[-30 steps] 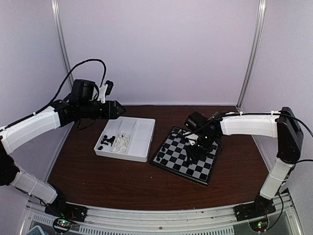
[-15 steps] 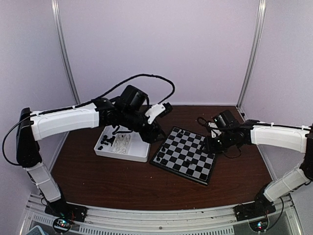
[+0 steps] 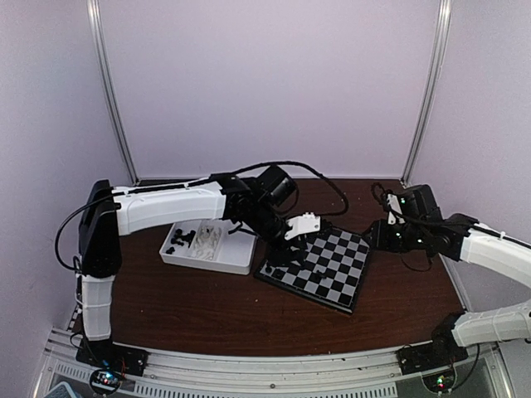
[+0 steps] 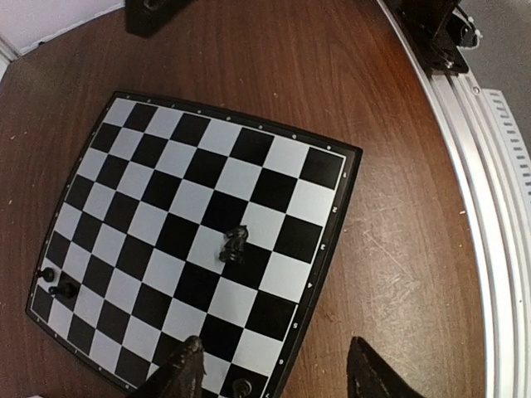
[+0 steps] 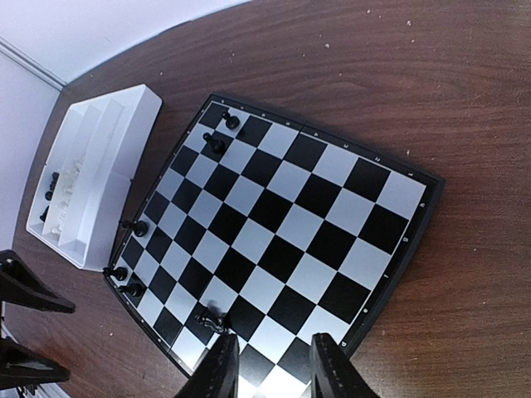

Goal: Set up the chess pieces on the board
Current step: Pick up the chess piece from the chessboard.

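The board (image 3: 328, 265) lies right of centre on the brown table. In the left wrist view a black knight (image 4: 234, 246) stands near the board's (image 4: 207, 207) middle, and a few black chess pieces (image 4: 65, 289) stand by its left corner. My left gripper (image 4: 274, 369) hangs open over the board's edge with nothing between its fingers; from above it (image 3: 284, 251) is at the board's left corner. My right gripper (image 5: 275, 365) is open and empty over the board's (image 5: 332, 207) right corner, just past a lying black piece (image 5: 211, 317). From above it (image 3: 375, 237) sits beside the board.
A white divided tray (image 3: 236, 249) left of the board holds black pieces (image 3: 178, 241) and white pieces (image 3: 207, 239); it (image 5: 124, 133) also shows in the right wrist view. The left forearm crosses above the tray. A metal rail (image 4: 489, 207) runs along the table's near edge.
The left arm has swung from high beyond the tray across to the board's left corner. The right arm has drawn back off the board to its right side.
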Motion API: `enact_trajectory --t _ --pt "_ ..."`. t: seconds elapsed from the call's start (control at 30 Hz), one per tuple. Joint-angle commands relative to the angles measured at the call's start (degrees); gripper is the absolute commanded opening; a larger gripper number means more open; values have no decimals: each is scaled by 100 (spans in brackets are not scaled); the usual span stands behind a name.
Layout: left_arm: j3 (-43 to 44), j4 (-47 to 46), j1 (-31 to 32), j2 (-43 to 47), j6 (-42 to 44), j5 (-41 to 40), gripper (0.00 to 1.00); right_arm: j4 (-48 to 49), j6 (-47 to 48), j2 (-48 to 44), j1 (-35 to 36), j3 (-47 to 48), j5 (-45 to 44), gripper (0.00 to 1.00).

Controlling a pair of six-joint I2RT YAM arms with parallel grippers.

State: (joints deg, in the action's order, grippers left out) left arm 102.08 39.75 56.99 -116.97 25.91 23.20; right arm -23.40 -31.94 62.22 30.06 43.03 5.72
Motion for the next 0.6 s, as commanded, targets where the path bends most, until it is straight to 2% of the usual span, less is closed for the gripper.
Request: enact_trajectory --t 0.0,0.27,0.57 --pt "396 196 109 -489 754 244 60 132 -80 -499 -58 -188 -411 32" --pt "1322 218 118 -1425 593 -10 60 99 -40 -1187 -65 -487 -545 34" --pt "1987 209 162 -2118 529 -112 60 15 55 -1306 -71 -544 -545 34"
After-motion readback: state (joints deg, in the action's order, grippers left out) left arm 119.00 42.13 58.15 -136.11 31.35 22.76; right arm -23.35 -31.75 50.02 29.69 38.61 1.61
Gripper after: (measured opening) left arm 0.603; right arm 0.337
